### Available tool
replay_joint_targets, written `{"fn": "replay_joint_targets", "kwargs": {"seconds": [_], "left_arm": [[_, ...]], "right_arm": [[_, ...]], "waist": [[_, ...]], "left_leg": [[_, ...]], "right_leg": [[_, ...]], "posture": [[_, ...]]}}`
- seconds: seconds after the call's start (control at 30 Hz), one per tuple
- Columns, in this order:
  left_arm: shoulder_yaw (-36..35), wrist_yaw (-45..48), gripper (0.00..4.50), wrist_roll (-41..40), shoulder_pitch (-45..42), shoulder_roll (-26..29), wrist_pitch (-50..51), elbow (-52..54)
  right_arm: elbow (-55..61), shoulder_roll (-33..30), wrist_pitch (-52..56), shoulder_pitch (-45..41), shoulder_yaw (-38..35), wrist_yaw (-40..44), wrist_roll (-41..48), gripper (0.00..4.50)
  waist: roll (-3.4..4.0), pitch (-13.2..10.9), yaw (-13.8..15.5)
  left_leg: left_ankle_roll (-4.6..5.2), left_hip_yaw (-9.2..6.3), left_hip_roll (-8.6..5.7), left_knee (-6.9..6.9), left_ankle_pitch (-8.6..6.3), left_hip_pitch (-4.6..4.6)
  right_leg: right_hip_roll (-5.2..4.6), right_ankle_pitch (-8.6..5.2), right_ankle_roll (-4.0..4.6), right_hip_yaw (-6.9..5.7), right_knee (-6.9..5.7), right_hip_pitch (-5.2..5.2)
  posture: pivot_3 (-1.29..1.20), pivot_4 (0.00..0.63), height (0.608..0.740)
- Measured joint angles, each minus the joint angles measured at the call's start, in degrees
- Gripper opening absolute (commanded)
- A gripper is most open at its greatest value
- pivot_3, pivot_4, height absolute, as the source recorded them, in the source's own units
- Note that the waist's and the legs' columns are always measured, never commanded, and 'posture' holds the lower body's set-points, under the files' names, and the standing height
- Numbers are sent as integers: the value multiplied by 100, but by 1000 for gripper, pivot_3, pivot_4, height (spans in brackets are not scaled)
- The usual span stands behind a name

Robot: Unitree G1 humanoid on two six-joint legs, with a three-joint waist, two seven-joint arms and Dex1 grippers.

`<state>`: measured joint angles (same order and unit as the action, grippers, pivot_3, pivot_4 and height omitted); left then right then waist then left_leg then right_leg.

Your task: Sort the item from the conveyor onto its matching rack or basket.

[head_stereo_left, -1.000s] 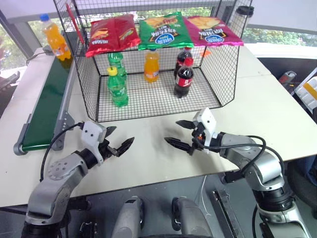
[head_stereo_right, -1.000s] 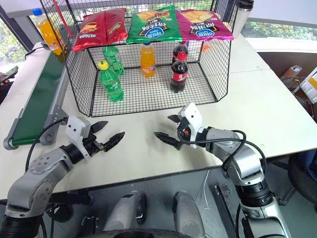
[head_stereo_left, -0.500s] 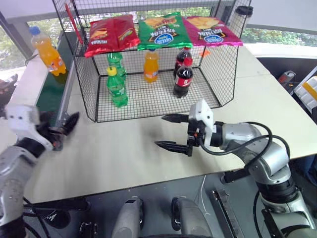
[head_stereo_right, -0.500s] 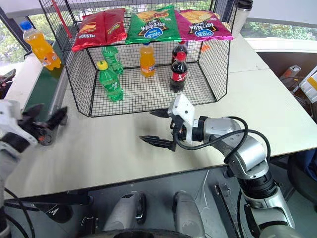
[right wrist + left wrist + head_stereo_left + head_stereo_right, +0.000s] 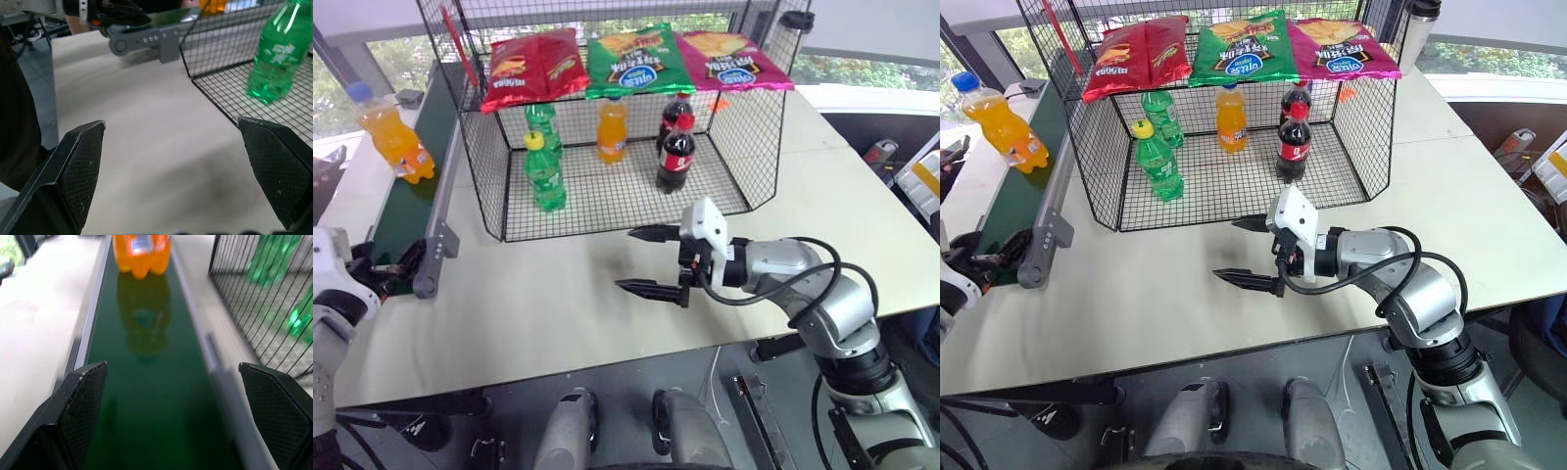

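One orange soda bottle (image 5: 391, 142) with a blue cap is standing upright on the green conveyor (image 5: 406, 201), over on the left side of the table (image 5: 558, 294), roughly halfway along the stretch of belt you can see. Nothing is touching it. The left claw (image 5: 171, 416) sits at the near end of the belt with both fingers spread wide and nothing between them; from its wrist camera you look straight up the belt at the bottom of the bottle. The right claw (image 5: 646, 259) hangs over the bare tabletop just in front of the black wire basket (image 5: 484, 181), pointing left, also wide open and empty. Inside the basket there are two green bottles (image 5: 544, 171), another orange bottle (image 5: 612, 127) and two cola bottles (image 5: 675, 152), all upright. Three chip bags (image 5: 631, 59) lie across the top of it: red, green, pink.
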<state>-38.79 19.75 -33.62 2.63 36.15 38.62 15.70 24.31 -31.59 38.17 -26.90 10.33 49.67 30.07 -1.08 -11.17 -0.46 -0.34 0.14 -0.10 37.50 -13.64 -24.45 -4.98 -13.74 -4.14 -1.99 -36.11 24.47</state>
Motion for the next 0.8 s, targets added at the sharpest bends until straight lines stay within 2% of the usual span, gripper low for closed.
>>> {"fn": "replay_joint_targets", "kwargs": {"seconds": [0.77,0.8], "left_arm": [[25,-286,4500,238,-322,-76,-317,-223],[32,-285,4242,239,-325,-87,-317,-223]], "right_arm": [[-1,0,-96,198,0,-34,-82,4479],[-1,0,-93,198,1,-37,-80,4498]], "waist": [[0,1,-15],[-1,1,-15]], "left_leg": [[0,2,-5,-36,0,1],[-1,2,-5,-36,0,1]], "right_leg": [[-6,1,0,1,4,14],[-5,1,0,1,4,14]], "posture": [[0,150,739],[0,150,739]]}}
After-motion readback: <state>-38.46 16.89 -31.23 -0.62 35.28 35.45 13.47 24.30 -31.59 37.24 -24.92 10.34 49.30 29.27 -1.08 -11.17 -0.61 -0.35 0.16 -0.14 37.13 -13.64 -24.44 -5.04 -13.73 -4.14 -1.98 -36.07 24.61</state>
